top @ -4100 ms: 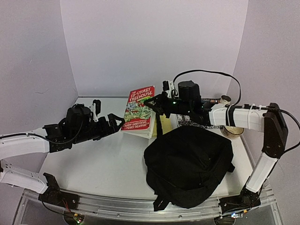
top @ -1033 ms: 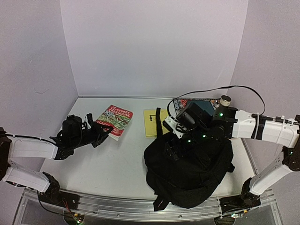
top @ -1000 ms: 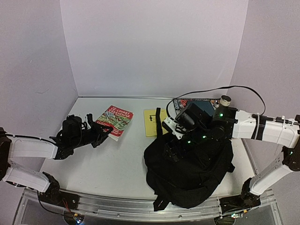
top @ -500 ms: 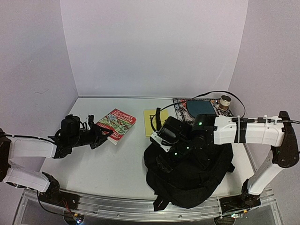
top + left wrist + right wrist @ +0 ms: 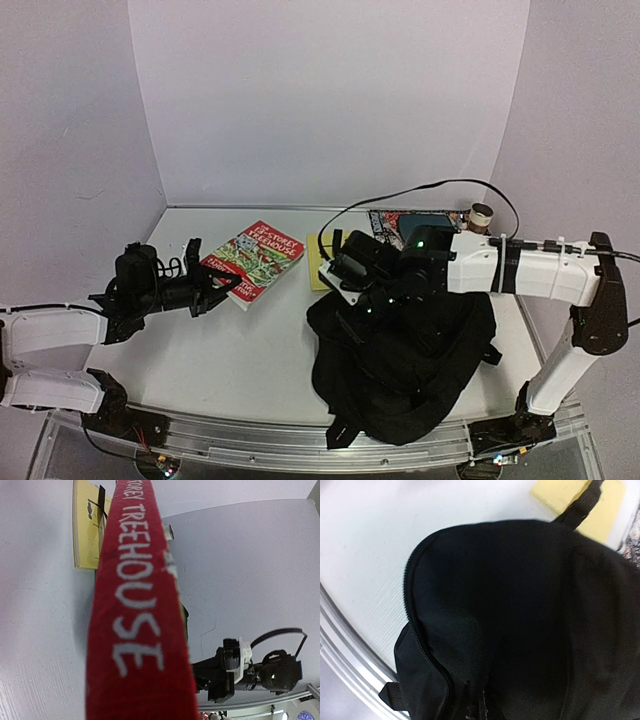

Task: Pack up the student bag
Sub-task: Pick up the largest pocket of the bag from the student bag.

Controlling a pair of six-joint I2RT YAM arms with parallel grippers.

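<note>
- From above, my left gripper [image 5: 213,292] is clamped on the near-left corner of the red book [image 5: 252,262]. The book is tipped up off the table [image 5: 230,360], its long axis running from near-left to far-right.
- The student bag [image 5: 420,370] lies slumped on the right of the table, to the right of the book and nearer. The book must travel rightward to reach it.
- My right gripper [image 5: 345,305] is at the bag's far-left edge with its jaws together, so my right arm is the nearer one.
- From my left wrist, the book's red spine [image 5: 137,605] fills the view lengthwise and hides my fingers. A yellow notebook [image 5: 87,535] lies flat beyond it.
- From my right wrist, I see black fabric and a zipper [image 5: 406,600] curving along the bag's edge. My fingertips barely show at the bottom edge against the black fabric, so I cannot tell whether they pinch anything.
</note>
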